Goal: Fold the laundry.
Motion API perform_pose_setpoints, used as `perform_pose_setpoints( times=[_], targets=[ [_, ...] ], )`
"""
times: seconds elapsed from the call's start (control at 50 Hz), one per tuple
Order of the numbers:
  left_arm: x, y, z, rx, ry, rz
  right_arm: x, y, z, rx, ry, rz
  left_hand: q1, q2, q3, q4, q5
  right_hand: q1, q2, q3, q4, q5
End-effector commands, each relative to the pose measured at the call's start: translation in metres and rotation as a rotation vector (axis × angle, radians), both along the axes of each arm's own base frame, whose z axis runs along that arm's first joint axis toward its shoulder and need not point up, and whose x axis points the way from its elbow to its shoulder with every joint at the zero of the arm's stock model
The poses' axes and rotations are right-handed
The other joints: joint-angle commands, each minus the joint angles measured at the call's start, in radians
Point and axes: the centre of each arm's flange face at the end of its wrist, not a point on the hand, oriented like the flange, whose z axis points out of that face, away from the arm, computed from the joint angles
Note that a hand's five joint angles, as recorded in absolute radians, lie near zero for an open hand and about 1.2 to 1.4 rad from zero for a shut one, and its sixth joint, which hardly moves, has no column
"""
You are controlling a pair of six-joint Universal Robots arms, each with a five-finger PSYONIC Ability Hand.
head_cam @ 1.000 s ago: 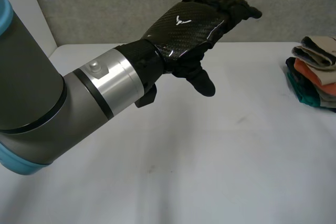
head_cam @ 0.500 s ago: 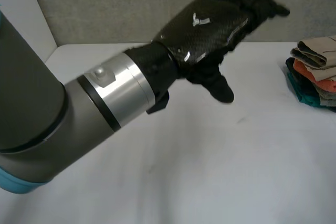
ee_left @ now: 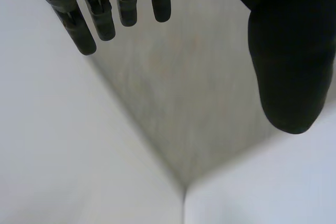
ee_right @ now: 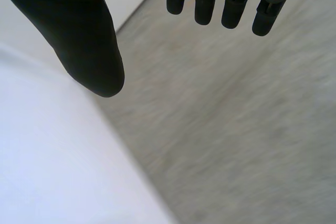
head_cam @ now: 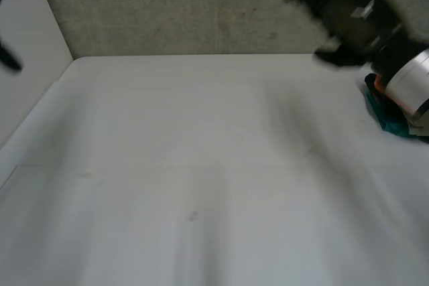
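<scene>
Both hands are empty. The left hand (ee_left: 283,51) has its fingers (ee_left: 102,22) straight and its thumb held apart, grasping nothing, with a corner of the walls beyond its fingertips. The right hand (ee_right: 86,30) is likewise released, its fingers straight and spread from the thumb, facing the grey wall (ee_right: 236,129). The stack of folded clothes (head_cam: 387,117), teal at the bottom with orange above, sits on the white table (head_cam: 201,165) just below the right hand, partly behind its wrist. Judging by that stack, several pieces are already folded and set aside. The table in front of the hands is bare, so either the work is done or another piece has yet to be brought; I cannot tell which.
</scene>
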Motion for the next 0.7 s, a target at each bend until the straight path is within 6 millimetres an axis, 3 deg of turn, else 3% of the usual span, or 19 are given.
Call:
perform_pose_setpoints(
  times=[0.02,0.1,0.22,0.42,0.46,0.48,0.54,0.7],
  targets=[
    [0.049,-0.018,-0.096,0.309,-0.163,0.056,0.013,0.01,-0.062,0.178,0.173,-0.019,-0.016,-0.016,-0.038,-0.029,-0.045,-0.047,-0.036,-0.038,-0.037,-0.698],
    [0.059,-0.017,-0.124,0.401,-0.165,-0.001,0.014,0.006,-0.082,0.194,0.266,-0.107,-0.016,-0.016,-0.038,-0.029,-0.045,-0.047,-0.036,-0.038,-0.037,-0.698],
    [0.06,-0.015,-0.144,0.457,-0.147,-0.029,0.016,0.005,-0.085,0.19,0.274,-0.16,-0.016,-0.016,-0.038,-0.029,-0.045,-0.047,-0.036,-0.038,-0.037,-0.698],
    [0.053,-0.031,-0.137,0.346,-0.166,-0.038,0.014,-0.005,-0.082,0.199,0.145,-0.189,-0.016,-0.016,-0.038,-0.029,-0.045,-0.041,-0.03,-0.032,-0.031,-0.692],
    [0.046,-0.03,-0.136,0.337,-0.172,-0.052,0.013,-0.005,-0.081,0.207,0.132,-0.187,-0.016,-0.016,-0.038,-0.029,-0.045,0.539,0.55,0.548,0.549,-0.112],
    [0.043,-0.03,-0.137,0.337,-0.174,-0.06,0.013,-0.005,-0.08,0.213,0.114,-0.19,-0.016,-0.016,-0.038,-0.029,-0.045,0.568,0.579,0.577,0.578,-0.083],
    [0.036,-0.028,-0.137,0.338,-0.179,-0.07,0.013,-0.006,-0.077,0.235,0.074,-0.191,-0.016,-0.016,-0.038,-0.029,-0.045,-0.047,-0.036,-0.038,-0.037,-0.698],
    [0.03,-0.027,-0.139,0.342,-0.195,-0.07,0.011,-0.008,-0.064,0.215,0.04,-0.203,-0.016,-0.016,-0.038,-0.029,-0.045,-0.047,-0.036,-0.038,-0.037,-0.698]
  ],
)
